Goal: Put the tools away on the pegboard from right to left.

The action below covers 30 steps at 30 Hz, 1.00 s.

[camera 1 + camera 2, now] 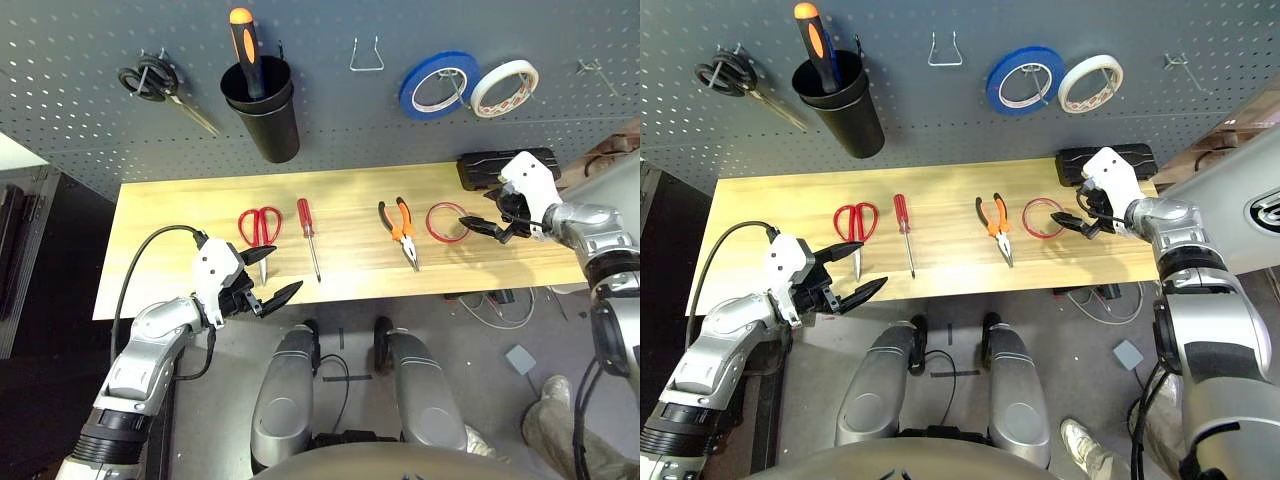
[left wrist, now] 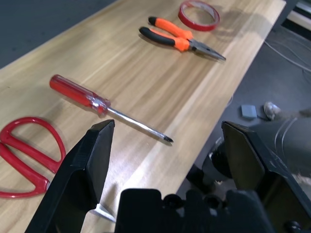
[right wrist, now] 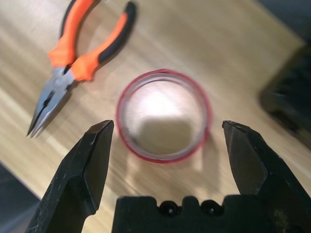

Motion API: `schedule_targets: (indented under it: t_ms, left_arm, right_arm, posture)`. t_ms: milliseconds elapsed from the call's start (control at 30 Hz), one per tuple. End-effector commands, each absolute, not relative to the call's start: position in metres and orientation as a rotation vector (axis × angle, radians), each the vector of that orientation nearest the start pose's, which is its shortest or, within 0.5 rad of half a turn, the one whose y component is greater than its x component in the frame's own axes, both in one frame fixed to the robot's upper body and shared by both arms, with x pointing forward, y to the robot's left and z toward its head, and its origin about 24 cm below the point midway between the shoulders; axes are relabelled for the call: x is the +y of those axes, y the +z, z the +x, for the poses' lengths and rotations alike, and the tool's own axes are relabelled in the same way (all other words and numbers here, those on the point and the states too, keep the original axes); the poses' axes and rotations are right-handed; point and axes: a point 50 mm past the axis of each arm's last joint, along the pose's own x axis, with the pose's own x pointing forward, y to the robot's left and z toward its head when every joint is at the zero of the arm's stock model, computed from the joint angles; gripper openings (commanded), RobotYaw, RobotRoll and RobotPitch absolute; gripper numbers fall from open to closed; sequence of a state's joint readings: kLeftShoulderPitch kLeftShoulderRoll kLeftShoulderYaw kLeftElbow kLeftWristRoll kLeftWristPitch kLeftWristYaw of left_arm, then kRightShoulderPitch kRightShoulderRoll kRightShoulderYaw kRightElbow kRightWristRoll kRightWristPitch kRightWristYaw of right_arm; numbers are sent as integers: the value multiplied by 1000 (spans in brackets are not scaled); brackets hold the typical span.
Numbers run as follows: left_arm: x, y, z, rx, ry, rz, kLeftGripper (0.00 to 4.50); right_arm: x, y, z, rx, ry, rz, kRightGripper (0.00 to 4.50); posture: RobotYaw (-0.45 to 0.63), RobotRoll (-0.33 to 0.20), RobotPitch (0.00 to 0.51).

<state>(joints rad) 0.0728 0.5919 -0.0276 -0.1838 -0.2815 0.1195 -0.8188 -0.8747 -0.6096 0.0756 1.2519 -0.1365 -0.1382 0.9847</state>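
Right claw (image 3: 165, 131) wide over tape ring (image 3: 164, 115)

My left wrist view cuts off the red-handled scissors (image 2: 26, 155) at its edge, their steel blades behind my finger.

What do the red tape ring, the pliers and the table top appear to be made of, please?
Red tape ring: probably glossy plastic tape, thin red wall with a pale inner liner. Pliers: grey bare-metal jaws, with orange-and-black grips that look like rubber or plastic. Table top: light wood or wood-look laminate, judging by its straight grain lines.
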Motion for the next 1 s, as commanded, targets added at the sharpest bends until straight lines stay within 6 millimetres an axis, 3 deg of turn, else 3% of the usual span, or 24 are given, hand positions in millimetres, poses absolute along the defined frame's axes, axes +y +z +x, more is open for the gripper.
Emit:
schedule_targets:
  t_ms: [33,533,633,900,967,1000]
  left_arm:
    - [197,67,211,203,-910,282,4500]
    - [197,74,196,226,-884,293,4500]
    - [198,74,193,233,-878,295,4500]
    - [196,75,195,209,-874,288,4500]
    - [193,77,197,180,-883,279,4500]
    - [192,78,198,165,-885,272,4500]
  right_arm:
    - [-271,69,346,637,743,-494,4451]
    - [-249,38,344,780,726,-623,4451]
    - [-249,33,343,798,698,-635,3834]
    - [-259,40,345,729,627,-647,677]
    - [-265,45,347,673,585,-651,17]
    - [-268,47,347,652,566,-653,17]
  posture:
    - [262,0,372]
    - [337,0,421]
    - [347,0,426]
    - [342,0,415]
    - [335,0,407]
    - [327,0,399]
